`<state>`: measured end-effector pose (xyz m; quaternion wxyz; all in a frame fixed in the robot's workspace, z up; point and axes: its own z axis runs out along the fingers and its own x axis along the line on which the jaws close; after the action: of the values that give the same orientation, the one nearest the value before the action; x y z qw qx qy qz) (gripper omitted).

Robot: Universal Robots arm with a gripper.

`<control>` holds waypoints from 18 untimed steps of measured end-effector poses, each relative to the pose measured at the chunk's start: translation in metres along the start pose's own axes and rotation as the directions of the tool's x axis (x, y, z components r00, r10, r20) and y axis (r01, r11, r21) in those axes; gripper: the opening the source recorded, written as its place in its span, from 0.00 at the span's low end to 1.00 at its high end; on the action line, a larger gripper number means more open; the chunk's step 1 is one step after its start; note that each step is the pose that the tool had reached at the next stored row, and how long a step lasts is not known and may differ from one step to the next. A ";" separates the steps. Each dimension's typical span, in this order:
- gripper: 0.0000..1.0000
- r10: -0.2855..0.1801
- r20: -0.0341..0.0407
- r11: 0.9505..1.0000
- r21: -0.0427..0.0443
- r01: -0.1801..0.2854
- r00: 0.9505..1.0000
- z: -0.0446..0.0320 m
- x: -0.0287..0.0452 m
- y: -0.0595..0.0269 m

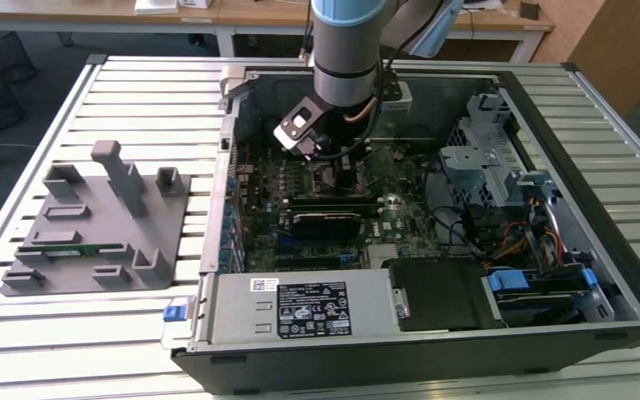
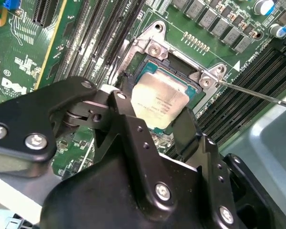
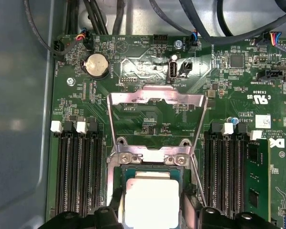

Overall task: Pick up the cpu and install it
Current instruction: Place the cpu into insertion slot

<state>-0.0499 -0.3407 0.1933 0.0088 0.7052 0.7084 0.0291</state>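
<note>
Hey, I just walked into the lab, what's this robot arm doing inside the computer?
The robot arm reaches down into an open computer case lying on a slatted table. Its gripper is shut on the cpu, a finger against each of two opposite sides, holding it right at the socket on the motherboard. The socket's metal load plate is flipped open. Whether the chip is fully seated cannot be told.

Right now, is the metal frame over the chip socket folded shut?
No: in the first wrist view the metal frame stands swung open, leaving the cpu uncovered.
</note>
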 end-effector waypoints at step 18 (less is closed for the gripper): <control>0.35 0.000 0.000 1.000 0.000 0.000 1.000 -0.0139 0.0004 0.0007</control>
<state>-0.0500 -0.3407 0.2073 0.0088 0.7052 0.7084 0.0291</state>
